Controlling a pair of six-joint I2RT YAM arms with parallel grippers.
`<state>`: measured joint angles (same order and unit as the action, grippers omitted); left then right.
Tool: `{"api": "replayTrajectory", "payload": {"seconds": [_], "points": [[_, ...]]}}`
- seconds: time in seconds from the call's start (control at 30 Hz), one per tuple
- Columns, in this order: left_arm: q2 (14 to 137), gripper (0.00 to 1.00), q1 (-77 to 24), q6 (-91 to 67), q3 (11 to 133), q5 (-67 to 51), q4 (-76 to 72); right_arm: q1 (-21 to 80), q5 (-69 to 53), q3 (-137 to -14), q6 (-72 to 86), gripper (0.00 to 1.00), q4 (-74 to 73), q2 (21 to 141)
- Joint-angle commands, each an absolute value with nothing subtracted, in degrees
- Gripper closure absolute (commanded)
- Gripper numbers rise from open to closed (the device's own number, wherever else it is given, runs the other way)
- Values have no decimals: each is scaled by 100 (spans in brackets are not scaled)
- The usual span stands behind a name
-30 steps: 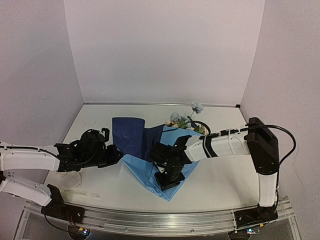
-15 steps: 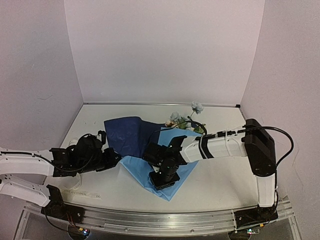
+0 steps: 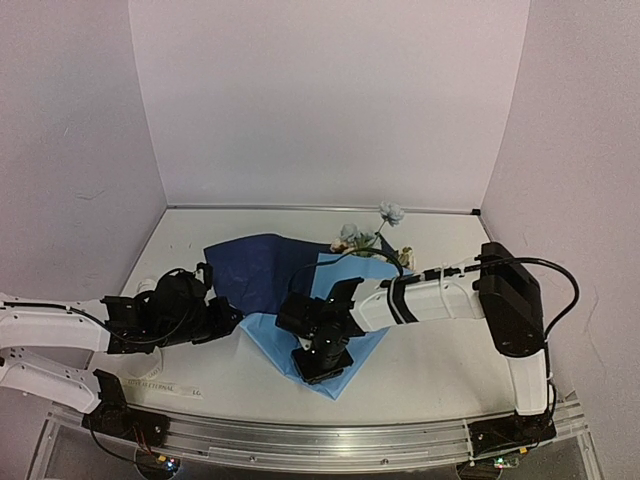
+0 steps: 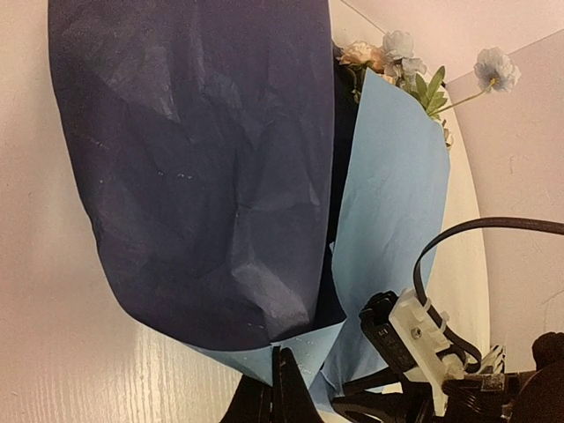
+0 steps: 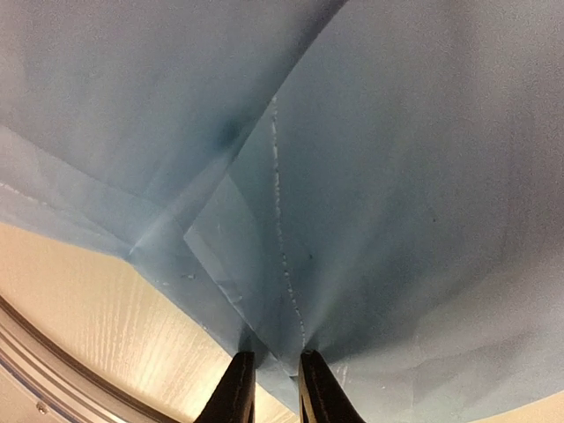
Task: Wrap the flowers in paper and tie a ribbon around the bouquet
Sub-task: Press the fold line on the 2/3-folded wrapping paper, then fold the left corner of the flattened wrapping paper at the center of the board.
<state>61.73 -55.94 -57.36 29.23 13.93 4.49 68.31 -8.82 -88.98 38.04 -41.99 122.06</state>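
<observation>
The paper (image 3: 255, 268) lies mid-table, its dark face folded up over its light face (image 3: 345, 345). The flowers (image 3: 375, 235) poke out of its far end, their stems hidden under the sheet. In the left wrist view the blooms (image 4: 401, 57) sit at the top right. My left gripper (image 4: 282, 366) is shut on the paper's near left edge, where the dark flap (image 4: 203, 159) meets the light face. My right gripper (image 5: 276, 374) stands open on the light paper (image 5: 379, 176) near its front corner, and shows from above as the right gripper (image 3: 318, 362). The ribbon (image 3: 160, 384) lies at the front left.
The left arm (image 3: 60, 325) stretches along the near left. The right arm (image 3: 440, 295) reaches across the middle from its tall elbow (image 3: 510, 300), with a black cable (image 4: 458, 238) looping over the paper. A metal rail (image 3: 300, 440) runs along the table's near edge.
The right gripper has moved over the paper leftward and slightly nearer. The left gripper pulled its edge left and nearer, and the dark flap spread wider to the left.
</observation>
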Motion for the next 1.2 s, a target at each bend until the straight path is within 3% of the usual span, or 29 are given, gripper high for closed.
{"api": "replayTrajectory", "payload": {"seconds": [0.0,0.27,0.7,1.17], "points": [[6044,100,-5626,-5769,3050,1461,587,6854,-491,-9238,3816,80,-4409,12550],[5829,100,-5634,-5803,3120,1498,786,6889,-589,-9166,3772,80,-4668,12676],[6897,99,-5757,-4293,4216,871,850,6344,-2586,-8450,3481,76,-4411,11095],[8353,97,-6444,-3145,5546,264,960,5074,-1727,-6104,4648,76,-3627,9625]]}}
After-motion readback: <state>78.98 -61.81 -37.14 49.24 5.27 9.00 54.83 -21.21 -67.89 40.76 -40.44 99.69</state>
